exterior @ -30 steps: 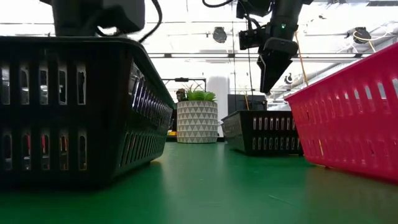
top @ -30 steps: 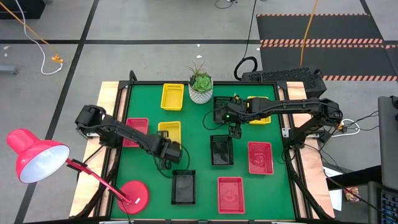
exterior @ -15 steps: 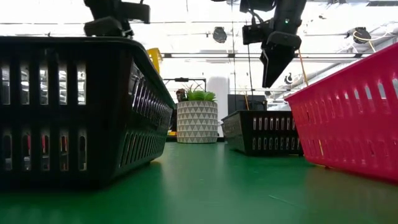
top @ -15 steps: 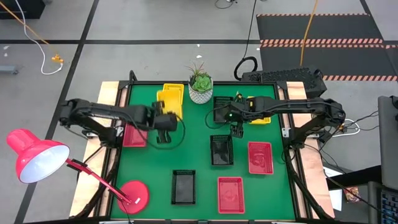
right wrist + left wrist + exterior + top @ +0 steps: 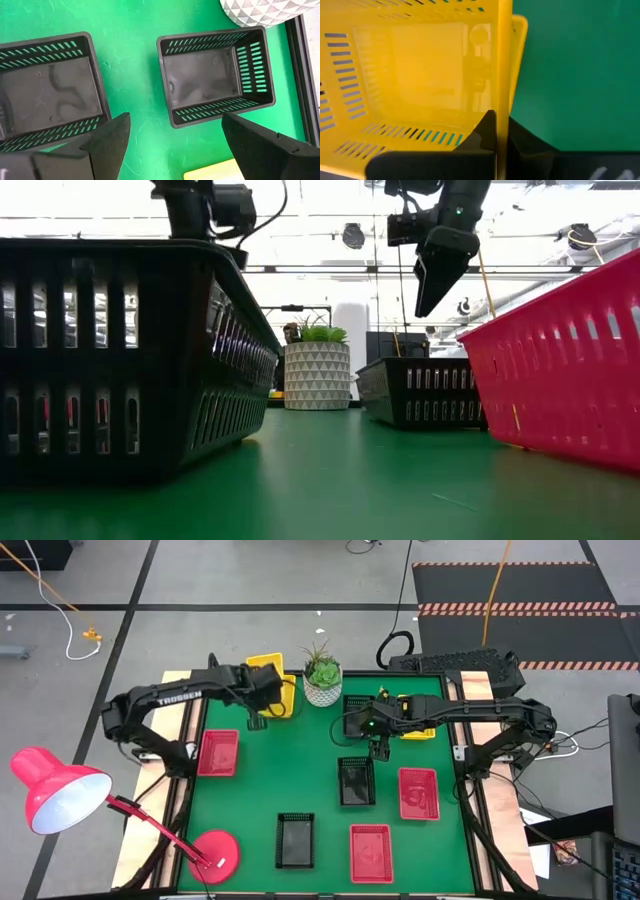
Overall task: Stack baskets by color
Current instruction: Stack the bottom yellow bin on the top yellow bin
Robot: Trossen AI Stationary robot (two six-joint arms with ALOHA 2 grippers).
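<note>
A green-topped counter (image 5: 320, 840) seen from above carries small shallow plastic mesh-sided baskets. At the back left corner, the left gripper (image 5: 268, 690) holds a yellow mesh basket (image 5: 268, 680) over a second yellow basket (image 5: 283, 700) that lies beside a white ribbed plant pot (image 5: 322, 690); its jaws are clamped on the held basket's thin wall (image 5: 503, 75). White lettering on the left arm's dark link (image 5: 180, 697) reads "TROSSEN".

The right gripper (image 5: 377, 745) hangs above the middle of the counter with its jaws spread wide and holding nothing. It is between one black mesh basket (image 5: 358, 710) near the pot and another black basket (image 5: 356, 781) nearer the front. A third yellow basket (image 5: 418, 720) lies partly under the right arm.

A third black basket (image 5: 294, 840) sits at the front centre. Red mesh baskets lie at the left edge (image 5: 219, 752), the front right (image 5: 370, 853) and the right side (image 5: 418, 792). A red desk lamp (image 5: 60, 798) stands on the front left corner.
</note>
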